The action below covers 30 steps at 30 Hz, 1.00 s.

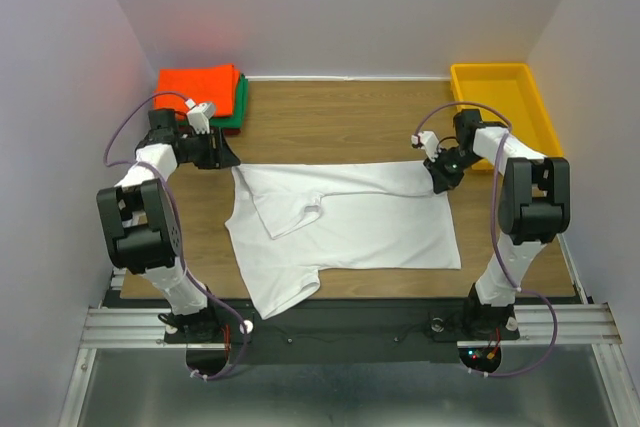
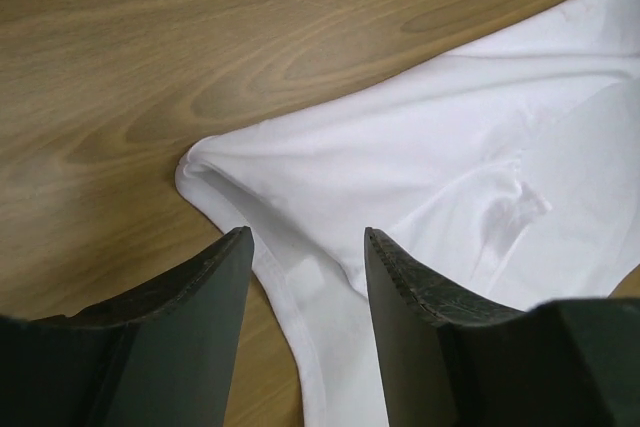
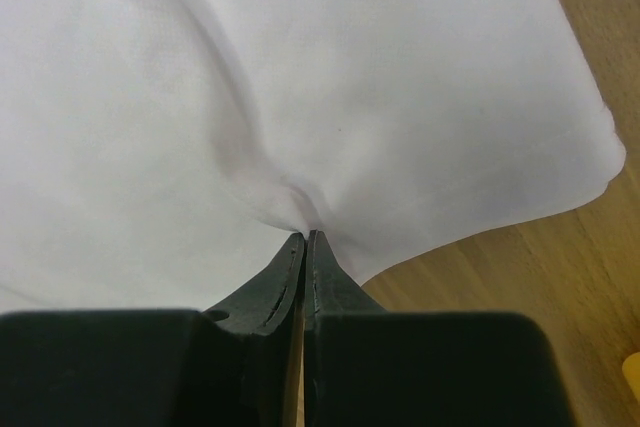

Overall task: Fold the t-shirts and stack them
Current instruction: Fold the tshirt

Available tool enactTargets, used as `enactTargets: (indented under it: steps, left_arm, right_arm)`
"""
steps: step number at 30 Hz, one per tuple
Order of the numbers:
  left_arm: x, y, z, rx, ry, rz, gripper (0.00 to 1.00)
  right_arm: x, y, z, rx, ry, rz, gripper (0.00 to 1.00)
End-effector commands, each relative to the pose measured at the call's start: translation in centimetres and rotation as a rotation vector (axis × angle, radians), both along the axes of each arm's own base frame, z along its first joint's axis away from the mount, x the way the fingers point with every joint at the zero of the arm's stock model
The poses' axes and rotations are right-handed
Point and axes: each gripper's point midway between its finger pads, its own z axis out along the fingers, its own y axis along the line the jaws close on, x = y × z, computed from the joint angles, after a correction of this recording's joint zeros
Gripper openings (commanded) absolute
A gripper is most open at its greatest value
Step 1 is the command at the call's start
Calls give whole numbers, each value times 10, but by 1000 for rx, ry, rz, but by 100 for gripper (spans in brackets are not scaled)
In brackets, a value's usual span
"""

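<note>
Your right gripper (image 3: 304,237) is clenched, its two fingers pressed together on a pinch of the white t-shirt (image 3: 300,77); the cloth puckers into creases that run out from the fingertips. In the overhead view that pinch sits at the shirt's 2 o'clock corner.

Your left gripper (image 2: 306,239) is released, fingers (image 2: 205,297) partly open. A folded edge of the white cloth shows in the gap between them, with the rounded corner of that fold just toward 11 o'clock of the gap. You cannot tell from the wrist view whether the fingers touch the cloth. Seen from above, this gripper is at the shirt's 10 o'clock corner.

The white t-shirt lies spread over the middle of the wooden table (image 1: 340,117), with a flap folded in on its left half and one sleeve trailing off toward 7 o'clock, at the table's near edge.

At the table's 11 o'clock corner sits a folded stack: the orange t-shirt (image 1: 197,87) on top, with the green t-shirt (image 1: 240,105) showing along its right edge.

At 1 o'clock stands the yellow tray (image 1: 490,69), well apart from the shirts. Its floor shows plain yellow wherever your right arm does not cover it.
</note>
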Motion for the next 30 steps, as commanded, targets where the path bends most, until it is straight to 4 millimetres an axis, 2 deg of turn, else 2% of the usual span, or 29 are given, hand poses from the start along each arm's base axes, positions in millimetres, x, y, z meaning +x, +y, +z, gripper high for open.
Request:
enactTargets:
  steps: [1,6,16,21,24,25,28,30]
  left_arm:
    - [-34,-2,4,100,-7,-51,59]
    - [-57,-20,-28,119,82,-94,59]
    - [-58,-43,-60,85,192,-140,58]
    - [-55,-48,-59,59,187,-150,53]
    - [-52,-50,-59,45,188,-151,46]
    - [-51,-51,-57,39,185,-153,40]
    - [-49,-52,-50,28,169,-161,34]
    - [-48,-53,-44,23,157,-164,34]
  right_arm:
    - [16,4,7,15,-27,-19,4]
    - [20,3,5,14,-24,-29,2]
    - [21,1,6,2,-30,-31,1]
    - [18,0,-3,-7,-13,-33,1]
    - [17,-3,-7,-22,-7,-38,1]
    - [15,-3,-8,-25,-2,-40,1]
    - [16,-5,-9,-34,-5,-43,1]
    - [16,-6,-9,-38,-8,-44,1]
